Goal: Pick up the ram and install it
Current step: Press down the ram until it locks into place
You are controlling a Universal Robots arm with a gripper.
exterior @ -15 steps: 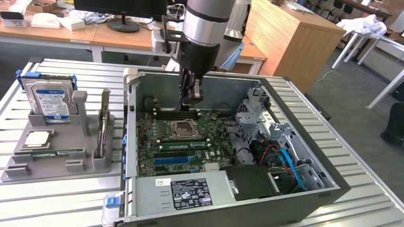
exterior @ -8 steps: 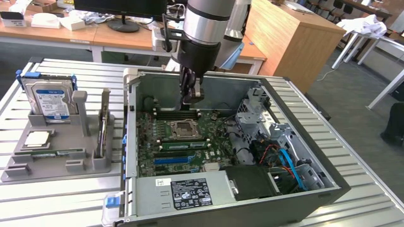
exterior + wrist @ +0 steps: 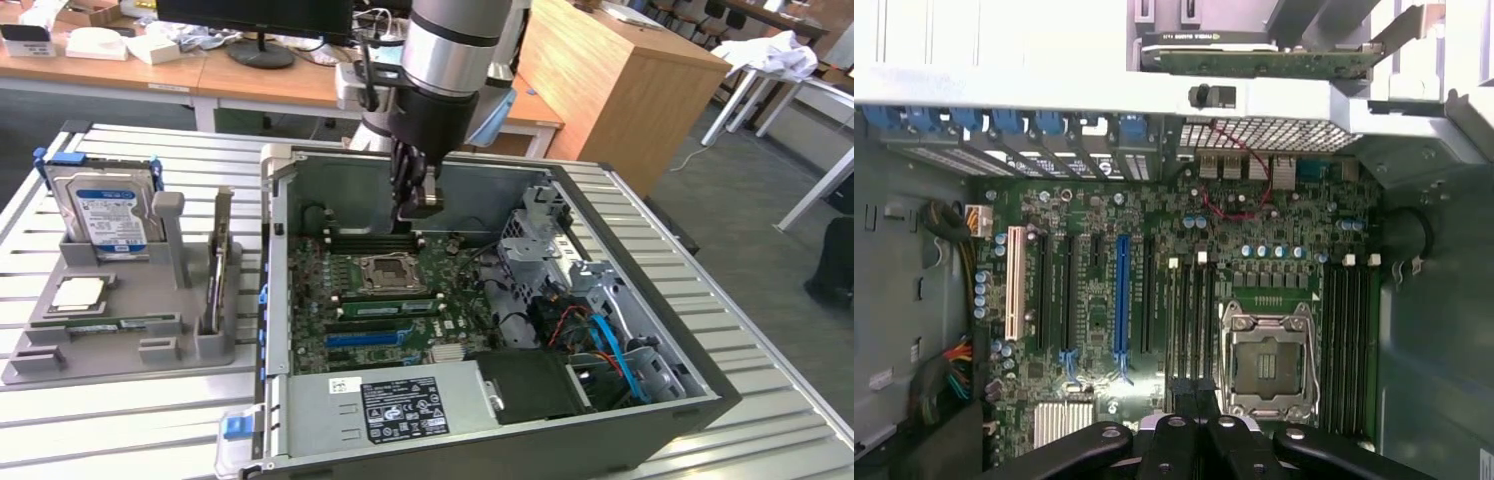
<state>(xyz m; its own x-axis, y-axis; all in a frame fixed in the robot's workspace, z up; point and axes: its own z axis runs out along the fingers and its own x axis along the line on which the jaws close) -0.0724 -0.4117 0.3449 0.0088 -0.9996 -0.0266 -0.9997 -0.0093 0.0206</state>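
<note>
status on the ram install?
Gripper shut, inside the open PC case, above the motherboard. Ram stick standing upright in the grey holder beside the case. Nothing seen blocking the empty slots.

Hard drive (image 3: 111, 212) upright in grey holder (image 3: 94, 340) beside open computer case (image 3: 694, 400)

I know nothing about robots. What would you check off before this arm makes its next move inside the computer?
1. Computer case open, with the motherboard exposed: ok.
2. Tool inside the case, well above the board near the processor socket: ok.
3. Tool shut: ok.
4. Ram actually held in the tool: cannot tell; nothing clearly shows between its fingers.
5. Some long black slots beside the socket free to take a stick: one already holds a stick, the others look empty in the wrist view, ok.
6. Red cable clear of those slots: ok.
</note>
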